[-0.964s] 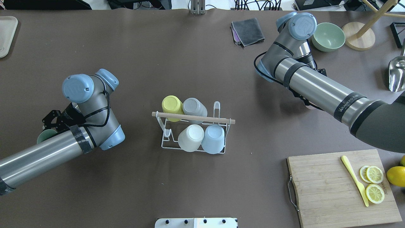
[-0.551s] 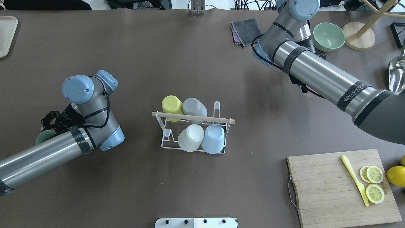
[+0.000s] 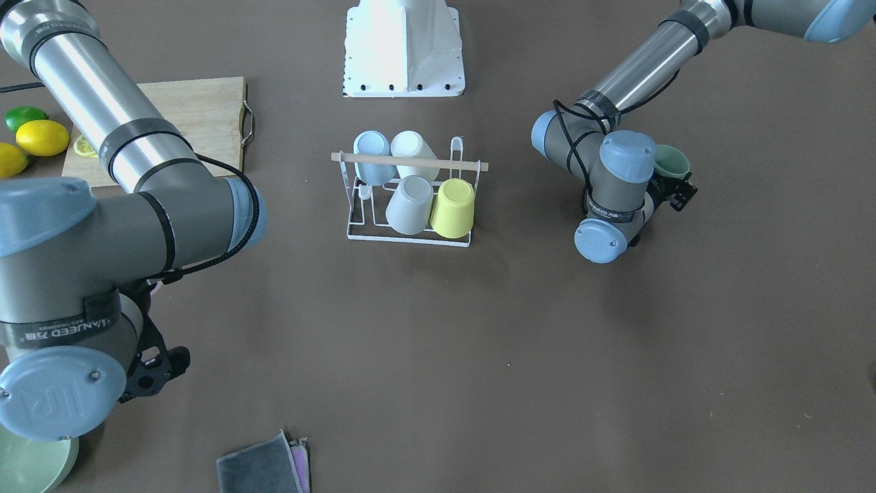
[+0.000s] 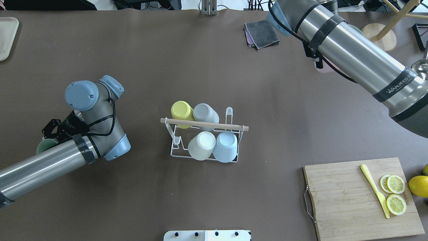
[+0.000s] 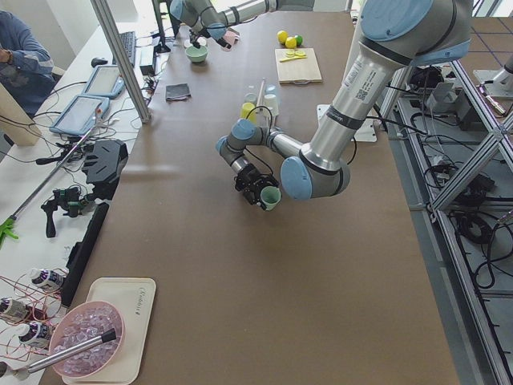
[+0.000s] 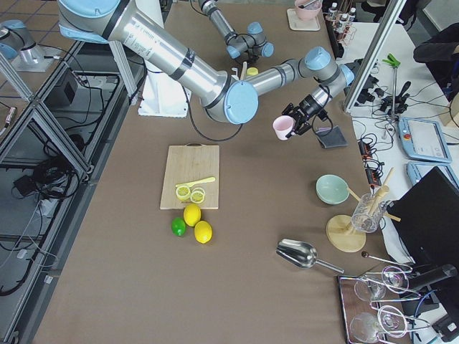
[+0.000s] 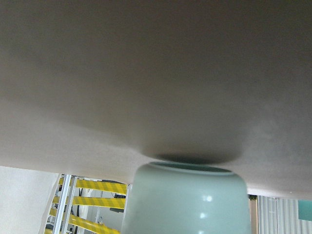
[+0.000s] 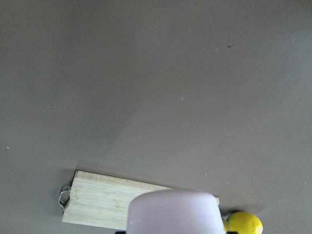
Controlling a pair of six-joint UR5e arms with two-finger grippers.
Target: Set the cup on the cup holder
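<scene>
The cup holder (image 4: 174, 147), a white wire rack with a wooden rod (image 4: 204, 124) across its top, stands mid-table and carries a yellow, a grey, a white and a light blue cup upside down on its prongs. It also shows in the front-facing view as the cup holder (image 3: 409, 236). My left gripper (image 4: 50, 135) is open around a green cup (image 4: 42, 145), just starting to close, low over the table well to the rack's left; the green cup (image 7: 185, 200) fills the wrist view's bottom. My right gripper (image 6: 301, 118) is shut on a pink cup (image 6: 283, 127), raised over the far right of the table; the pink cup (image 8: 173, 212) shows at the frame's bottom.
A wooden cutting board (image 4: 347, 197) with lemon slices and a yellow knife (image 4: 374, 190) lies at the near right, with lemons (image 4: 418, 185) beside it. A grey cloth (image 4: 262, 32), a green bowl (image 6: 332, 188), a wooden stand (image 4: 379, 36) and a metal scoop (image 6: 301, 252) sit at the far right.
My right arm has swung away toward the table's far edge, carrying the pink cup. My left arm has shifted slightly left with the green cup. The rack and its cups have not moved.
</scene>
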